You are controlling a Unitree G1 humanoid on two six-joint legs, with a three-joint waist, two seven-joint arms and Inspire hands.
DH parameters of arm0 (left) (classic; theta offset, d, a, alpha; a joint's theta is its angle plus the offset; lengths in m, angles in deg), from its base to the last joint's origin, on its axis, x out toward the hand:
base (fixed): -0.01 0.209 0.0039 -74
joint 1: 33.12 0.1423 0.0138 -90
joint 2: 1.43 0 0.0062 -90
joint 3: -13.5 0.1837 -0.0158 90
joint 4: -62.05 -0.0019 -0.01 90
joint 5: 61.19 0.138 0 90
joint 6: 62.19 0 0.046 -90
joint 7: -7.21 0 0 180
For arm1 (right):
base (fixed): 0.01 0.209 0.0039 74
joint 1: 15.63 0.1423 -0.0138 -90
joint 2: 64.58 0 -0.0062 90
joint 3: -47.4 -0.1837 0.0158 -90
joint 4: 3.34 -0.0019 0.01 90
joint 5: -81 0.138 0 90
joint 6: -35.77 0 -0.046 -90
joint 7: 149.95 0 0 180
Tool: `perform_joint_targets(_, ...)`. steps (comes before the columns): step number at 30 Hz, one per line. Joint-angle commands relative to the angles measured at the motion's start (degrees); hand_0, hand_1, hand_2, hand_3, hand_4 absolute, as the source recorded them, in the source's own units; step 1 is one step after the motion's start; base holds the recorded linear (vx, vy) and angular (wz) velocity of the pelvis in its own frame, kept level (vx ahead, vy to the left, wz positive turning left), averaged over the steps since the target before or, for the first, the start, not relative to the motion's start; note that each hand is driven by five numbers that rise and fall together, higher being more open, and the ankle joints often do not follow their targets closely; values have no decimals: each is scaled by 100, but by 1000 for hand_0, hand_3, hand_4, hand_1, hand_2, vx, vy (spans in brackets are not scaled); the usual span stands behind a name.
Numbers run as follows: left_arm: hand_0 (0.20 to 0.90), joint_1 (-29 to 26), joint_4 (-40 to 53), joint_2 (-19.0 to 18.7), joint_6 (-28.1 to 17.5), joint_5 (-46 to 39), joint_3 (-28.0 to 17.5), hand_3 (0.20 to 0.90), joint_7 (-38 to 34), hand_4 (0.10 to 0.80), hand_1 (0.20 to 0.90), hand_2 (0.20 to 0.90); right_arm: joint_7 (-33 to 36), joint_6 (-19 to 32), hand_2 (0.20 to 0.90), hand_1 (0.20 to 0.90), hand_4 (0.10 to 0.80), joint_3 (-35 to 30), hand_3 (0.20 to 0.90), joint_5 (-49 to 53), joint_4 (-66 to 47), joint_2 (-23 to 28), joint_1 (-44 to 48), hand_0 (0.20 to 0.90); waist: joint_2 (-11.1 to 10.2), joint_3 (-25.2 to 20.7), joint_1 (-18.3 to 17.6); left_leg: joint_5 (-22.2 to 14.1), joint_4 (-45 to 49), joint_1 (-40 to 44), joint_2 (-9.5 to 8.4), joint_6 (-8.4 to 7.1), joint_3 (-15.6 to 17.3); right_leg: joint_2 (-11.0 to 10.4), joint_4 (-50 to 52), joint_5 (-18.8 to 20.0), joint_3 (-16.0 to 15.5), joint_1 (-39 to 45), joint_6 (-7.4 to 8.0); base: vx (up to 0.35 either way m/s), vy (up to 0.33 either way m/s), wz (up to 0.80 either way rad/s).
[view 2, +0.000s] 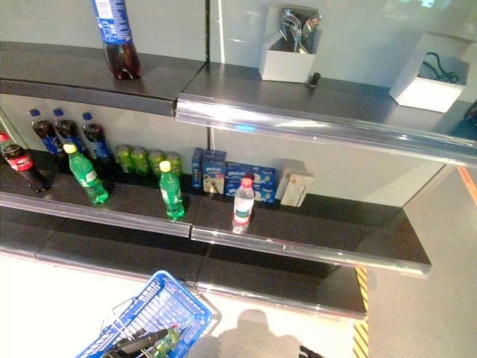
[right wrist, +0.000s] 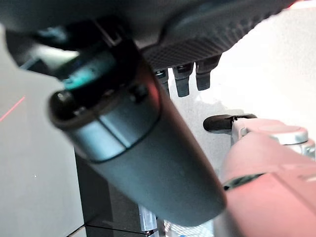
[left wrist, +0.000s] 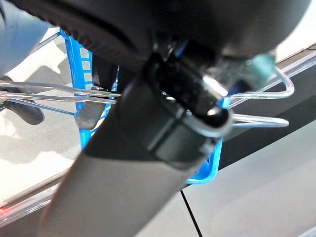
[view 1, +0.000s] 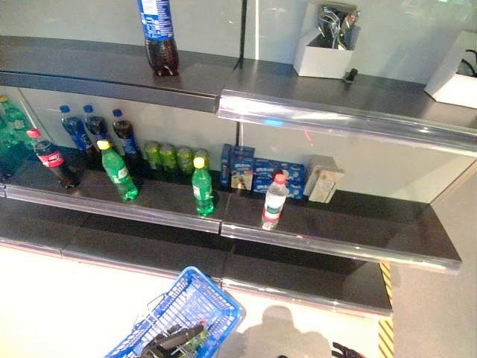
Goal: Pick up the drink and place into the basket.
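Drink stock stands on a three-tier dark shelf unit, which serves here as the reference landmark. On the upper shelf, a large cola bottle with a blue label stands upright toward the left end; two white open boxes holding dark items sit toward the right end. On the middle shelf, from the left end: green bottles, a red-capped cola bottle, three blue-capped dark bottles against the back wall, a tilted green bottle with a yellow cap near the front edge, a row of green cans at the back, and an upright green bottle with a yellow cap at the front edge. Further right, blue cartons and a pale carton stand at the back, and a clear water bottle with a red cap stands at the front edge, just ahead of the blue cartons. A blue basket hangs below and in front of the shelf unit, level with the upright green bottle; a green bottle lies inside it. The left hand has its fingers curled round the basket's wire handle. The right hand shows in its wrist view, with fingers relaxed and holding nothing.
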Motion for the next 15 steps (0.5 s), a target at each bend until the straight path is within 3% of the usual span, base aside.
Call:
perform_joint_targets(1, 300, -410, 25, -221, -329, -124, -170, 200, 234, 100, 300, 300, -36, 173, 900, 900, 800, -68, 900, -92, 227, 262, 513, 900, 144, 133, 91, -282, 36, -30, -140, 220, -6, -90, 217, -349, 25, 238, 180, 0, 0, 0)
perform_joint_targets(11, 300, -219, 33, -277, -402, -201, -302, 200, 334, 100, 300, 300, -114, 113, 900, 900, 800, -120, 900, -269, 331, 342, 429, 900, 257, 115, 65, -309, 36, 3, -149, 167, -7, -83, 35, -275, -16, 294, 193, 74, -9, 6)
perform_joint_targets(15, 300, -352, 232, -210, -482, -377, -15, 200, 280, 100, 300, 300, -146, 99, 900, 900, 800, 75, 900, -17, 206, 409, 589, 900, 350, 418, 63, -126, 36, -452, -123, 121, -49, -109, 40, -116, 63, -180, 192, -63, -5, -2)
